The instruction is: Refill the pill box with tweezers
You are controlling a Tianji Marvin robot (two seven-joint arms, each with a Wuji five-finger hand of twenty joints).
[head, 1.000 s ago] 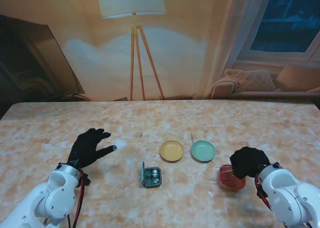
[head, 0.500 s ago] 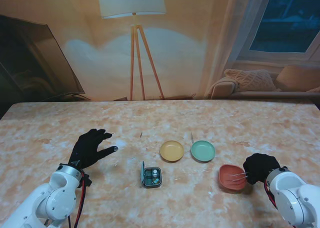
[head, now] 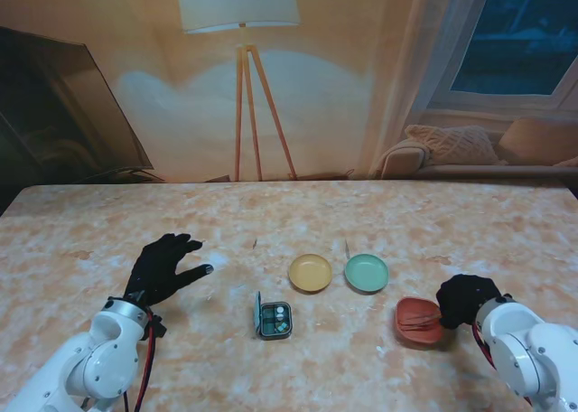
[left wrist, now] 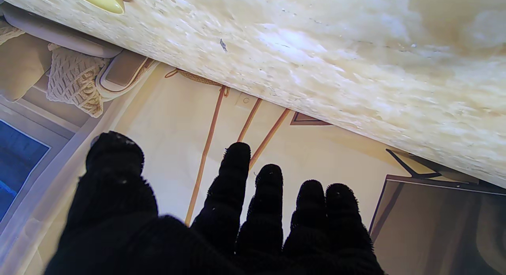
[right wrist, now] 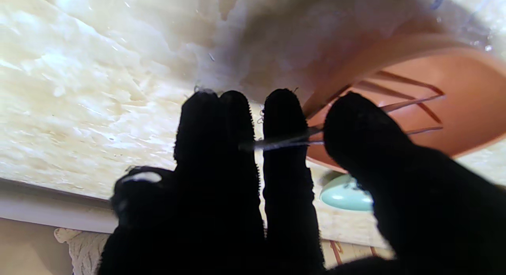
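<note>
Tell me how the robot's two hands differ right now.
The left hand is open, its fingers spread and holding nothing; the right hand is opening to let go of the tweezers. The left hand is over bare table, apart from every dish; the right hand is at the edge of the red dish, with the tweezer tips reaching over it. Both wear black gloves.
</note>
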